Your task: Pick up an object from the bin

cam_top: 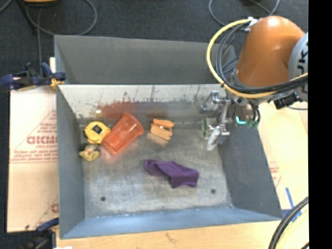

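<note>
Hand (215,134) hangs up-right of purple cloth (174,173) stretched left-to-right.

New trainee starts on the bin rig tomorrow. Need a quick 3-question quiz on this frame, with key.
1. True or false: in the camera view, the yellow tape measure lies left of the orange cup.
2. Which thing is nearest the hand? A) yellow tape measure B) tan block C) orange cup
3. Short answer: on which side of the bin is the hand in the camera view?

Key: 1 true. 2 B. 3 the right side, close to the right wall.
</note>
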Controlling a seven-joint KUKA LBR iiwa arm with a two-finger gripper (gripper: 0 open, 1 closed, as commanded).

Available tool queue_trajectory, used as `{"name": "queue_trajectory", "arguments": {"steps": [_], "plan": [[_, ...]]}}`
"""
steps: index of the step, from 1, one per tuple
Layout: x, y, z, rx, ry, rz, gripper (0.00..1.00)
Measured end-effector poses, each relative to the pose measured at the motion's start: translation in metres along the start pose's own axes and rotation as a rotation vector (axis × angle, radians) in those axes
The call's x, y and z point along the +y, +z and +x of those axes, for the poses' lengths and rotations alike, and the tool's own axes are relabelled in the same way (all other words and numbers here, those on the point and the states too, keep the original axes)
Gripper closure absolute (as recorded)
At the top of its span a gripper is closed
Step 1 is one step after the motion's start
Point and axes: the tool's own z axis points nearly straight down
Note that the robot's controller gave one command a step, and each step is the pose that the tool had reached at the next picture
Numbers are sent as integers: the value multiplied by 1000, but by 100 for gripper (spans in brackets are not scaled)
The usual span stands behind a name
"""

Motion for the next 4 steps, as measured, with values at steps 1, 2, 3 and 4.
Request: {"name": "queue_trajectory", "arguments": {"steps": [1,2,3,4], "plan": [[0,-4,-1,-8,-1,1,0],[21,56,10,-12,-51,1,0],[83,86,46,-2,-111,-2,0],[60,120,37,-6,101,-1,0]]}}
